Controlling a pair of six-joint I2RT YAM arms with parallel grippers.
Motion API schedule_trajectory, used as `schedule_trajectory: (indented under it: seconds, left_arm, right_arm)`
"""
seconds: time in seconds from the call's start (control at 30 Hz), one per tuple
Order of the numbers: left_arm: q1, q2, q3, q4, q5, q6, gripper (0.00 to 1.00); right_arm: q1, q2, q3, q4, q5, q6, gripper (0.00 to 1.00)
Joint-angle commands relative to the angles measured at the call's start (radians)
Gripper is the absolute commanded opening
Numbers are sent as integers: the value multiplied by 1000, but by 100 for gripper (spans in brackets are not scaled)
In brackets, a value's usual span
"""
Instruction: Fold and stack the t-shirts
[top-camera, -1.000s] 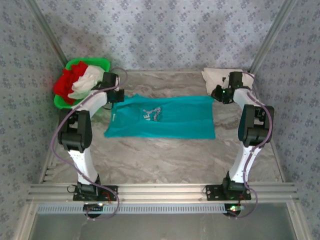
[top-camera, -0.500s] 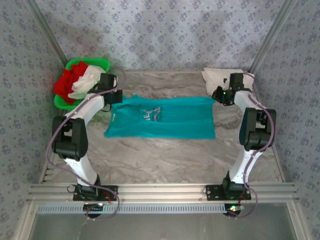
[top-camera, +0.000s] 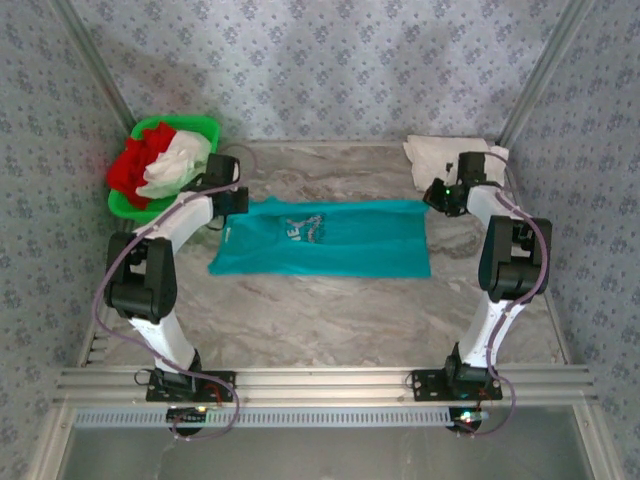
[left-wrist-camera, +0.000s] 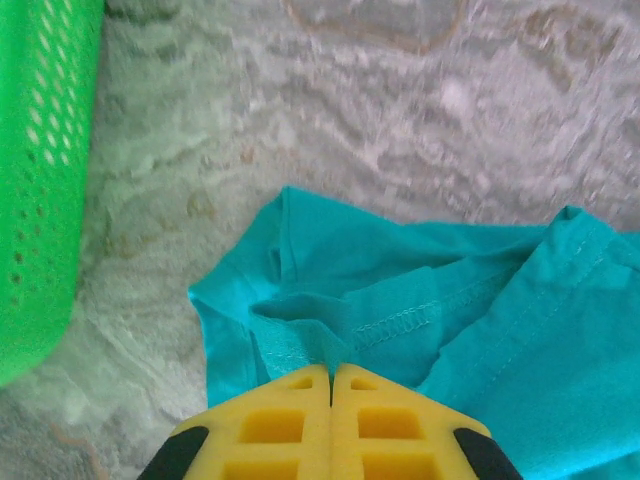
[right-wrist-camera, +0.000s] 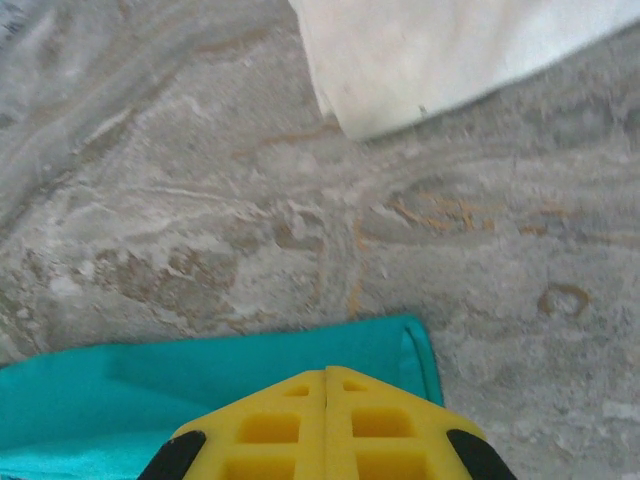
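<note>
grey marbled surface (top-camera: 330, 310) enclosed by blue-grey patterned wall fabric (top-camera: 330, 60), seen from above. teal cloth t-shirt (top-camera: 350, 250) with a silver-white print (top-camera: 303, 229) lies spread across the middle of the surface, long side running left to right, print facing up. left hand (top-camera: 232, 200) sits at the shirt's far left corner. wrist view: the yellow fingers of the left hand (left-wrist-camera: 331, 372) are clenched on a bunched fold of the teal cloth (left-wrist-camera: 400, 320) with a stitched hem, the cloth drawn up to the tips. right hand (top-camera: 443, 195) sits at the far right corner of the shirt. wrist view: the right hand (right-wrist-camera: 326, 375) is clenched, fingers pressed together above the teal corner (right-wrist-camera: 300, 360); whether any cloth is caught between them cannot be told. green perforated plastic basket (top-camera: 205, 125) stands at the far left, holding crumpled red cloth (top-camera: 130, 165) and crumpled white cloth (top-camera: 175, 165); its wall (left-wrist-camera: 40, 150) appears just beside the teal shirt's corner. folded white cloth shirt (top-camera: 435, 152) rests at the far right corner, its edge (right-wrist-camera: 440, 50) apart from the teal shirt.
</note>
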Motion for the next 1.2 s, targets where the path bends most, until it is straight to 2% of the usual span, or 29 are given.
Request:
schedule_trajectory:
  seconds: [0.0,0.2,0.4,0.43,0.5,0.53,0.63,0.73,0.8,0.93,0.97,1.07,1.1,1.17]
  left_arm:
    - [-10,-38,-40,2,-44,-31,0]
    - [-33,-74,-130,56,-79,-68,0]
    - [-41,-66,-122,39,-104,-74,0]
    - [-43,-74,-126,39,-111,-75,0]
    - [-46,-93,-140,43,-112,-77,1]
    - [-48,-103,-148,42,-118,-82,8]
    - [-65,-135,-197,39,-141,-109,11]
    - [-72,-171,-270,38,-165,-147,31]
    - [-75,-201,-324,42,-196,-178,41]
    - [-77,-270,-363,59,-189,-183,44]
    - [-77,-279,-356,68,-178,-173,48]
    - [-79,-263,-291,77,-98,-111,49]
    - [-81,-245,-263,81,-69,-87,54]
    - [-80,-198,-199,87,-15,-39,56]
  right_arm:
    - [1,-45,-39,-7,24,25,0]
    - [0,-63,-102,0,26,41,0]
    - [-3,-65,-95,-24,28,39,0]
    - [-3,-73,-95,-27,25,39,1]
    - [-2,-97,-104,-34,20,38,10]
    - [-3,-108,-107,-43,14,35,12]
    - [-9,-123,-108,-96,-31,29,11]
    - [-11,-156,-202,-114,-45,29,14]
    - [-12,-179,-244,-133,-37,30,22]
    - [-17,-230,-264,-162,10,11,26]
    - [-16,-239,-254,-165,21,11,26]
    - [2,-242,-199,-167,33,11,28]
    - [13,-230,-169,-173,26,7,29]
    - [42,-192,-99,-176,18,5,28]
